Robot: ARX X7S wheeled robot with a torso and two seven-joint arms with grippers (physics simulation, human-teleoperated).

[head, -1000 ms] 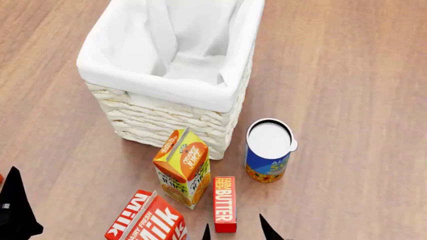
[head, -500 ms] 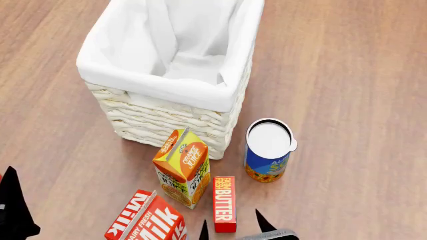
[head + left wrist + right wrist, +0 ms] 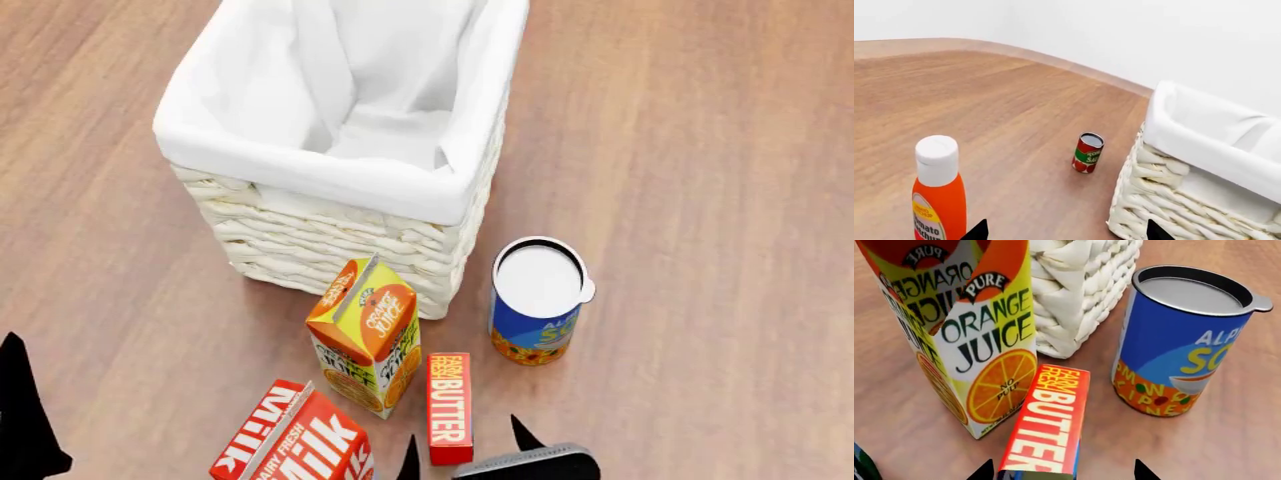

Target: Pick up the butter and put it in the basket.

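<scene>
Right hand (image 3: 461, 456) spread open at the near edge of the head view, one black fingertip (image 3: 408, 462) on each side of the near end of the butter (image 3: 450, 405), no contact visible; the wrist view likewise shows both tips flanking the box. Butter lies flat on the wooden worktop (image 3: 694, 180), just beside the orange juice carton (image 3: 364, 336), near the blue soup can (image 3: 537, 300), with the milk carton (image 3: 296, 440) close by and the basket (image 3: 350, 150) further back. Left hand (image 3: 1064, 231) open, away from the butter, facing a ketchup bottle (image 3: 937, 192) and a small tomato can (image 3: 1087, 152).
</scene>
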